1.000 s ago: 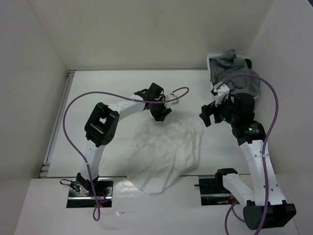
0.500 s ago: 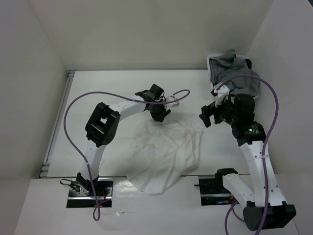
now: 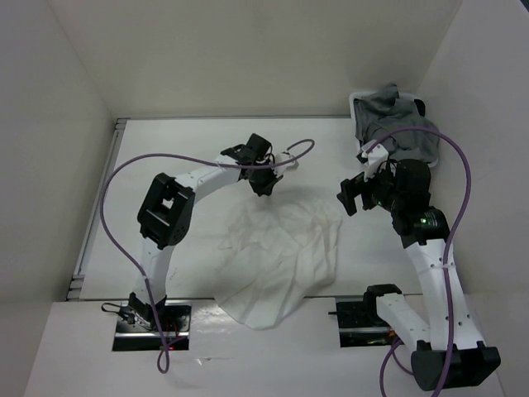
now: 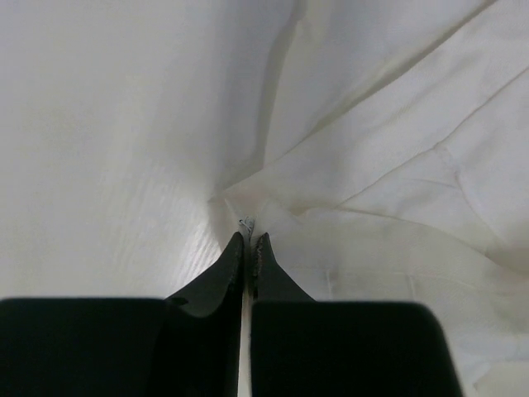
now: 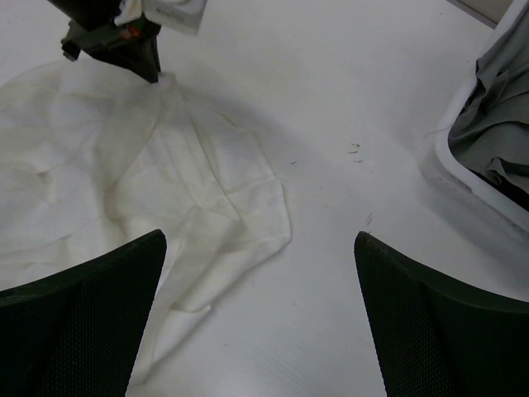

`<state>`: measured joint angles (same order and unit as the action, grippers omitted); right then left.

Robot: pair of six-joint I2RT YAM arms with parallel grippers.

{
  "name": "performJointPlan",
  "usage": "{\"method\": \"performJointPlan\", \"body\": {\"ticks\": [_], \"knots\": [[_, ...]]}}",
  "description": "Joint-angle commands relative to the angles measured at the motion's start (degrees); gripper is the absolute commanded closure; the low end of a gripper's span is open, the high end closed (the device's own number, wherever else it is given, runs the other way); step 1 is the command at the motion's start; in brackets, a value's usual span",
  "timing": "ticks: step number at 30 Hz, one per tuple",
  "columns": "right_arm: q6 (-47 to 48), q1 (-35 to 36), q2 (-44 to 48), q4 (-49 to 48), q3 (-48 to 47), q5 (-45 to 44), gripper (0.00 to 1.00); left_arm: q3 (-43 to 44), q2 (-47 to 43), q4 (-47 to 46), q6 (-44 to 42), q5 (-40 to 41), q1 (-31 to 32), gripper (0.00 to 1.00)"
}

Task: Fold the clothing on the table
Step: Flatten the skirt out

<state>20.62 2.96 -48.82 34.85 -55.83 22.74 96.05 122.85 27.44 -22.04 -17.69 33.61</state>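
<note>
At far edge, white pleated thin-fabric skirt (image 3: 281, 248): pinched by closed left end effector (image 4: 250, 241).
Right end effector (image 5: 258, 240): open, held apart.

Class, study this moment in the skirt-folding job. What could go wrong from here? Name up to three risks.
1. The left jaws are shut on only a small tip of the skirt; the thin fabric might slip free when pulled.
2. The skirt lies crumpled on the table, so folding now may trap creases.
3. The right arm's purple cable crosses the grey garments and could snag them.
</note>
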Motion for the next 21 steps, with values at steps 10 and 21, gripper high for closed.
{"method": "performJointPlan", "body": {"ticks": [10,21], "knots": [[0.3,0.8,1.7,-1.3,0.6,-0.9,0.01,3.1,-14.6,0.1,7.2,-2.3,-5.9,1.00],[-2.5,2.4,-10.3,-2.3,-1.3,-1.8,0.01,-2.6,-22.3,-1.7,8.9,-3.6,-6.4,1.00]]}}
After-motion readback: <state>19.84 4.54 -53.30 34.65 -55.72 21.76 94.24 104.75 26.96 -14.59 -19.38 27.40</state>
